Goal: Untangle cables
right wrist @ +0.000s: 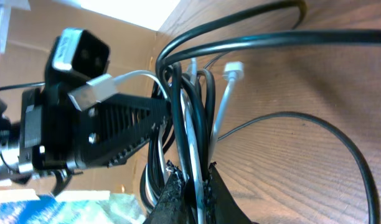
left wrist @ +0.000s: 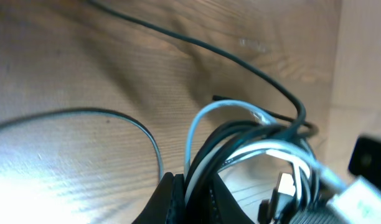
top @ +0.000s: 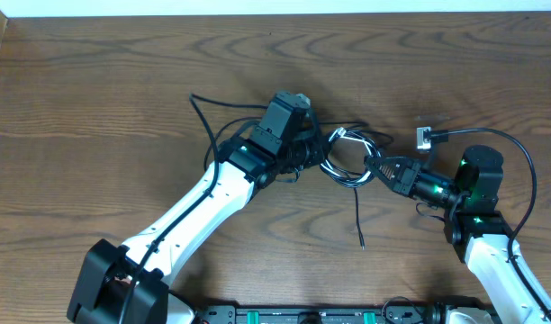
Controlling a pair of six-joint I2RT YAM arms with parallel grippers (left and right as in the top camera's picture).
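The cables (top: pixel 346 160), black and white cords, are held knotted together above the middle of the table between my two grippers. My left gripper (top: pixel 310 153) reaches into the bundle from the left. In the left wrist view its jaws (left wrist: pixel 193 196) are shut on a white strand and black strands of the cables (left wrist: pixel 240 143). From the right, my right gripper (top: pixel 376 167) meets the same bundle. Its jaws (right wrist: pixel 192 186) are shut on a white strand and a black one of the cables (right wrist: pixel 190 118). A small white plug (right wrist: pixel 233 71) sticks out of the knot.
One black cable end (top: pixel 360 236) trails toward the table's front. Another black strand (top: pixel 203 117) loops out to the left behind the left arm. A camera is mounted just behind the right gripper. The left gripper body (right wrist: pixel 109 134) fills the left of the right wrist view.
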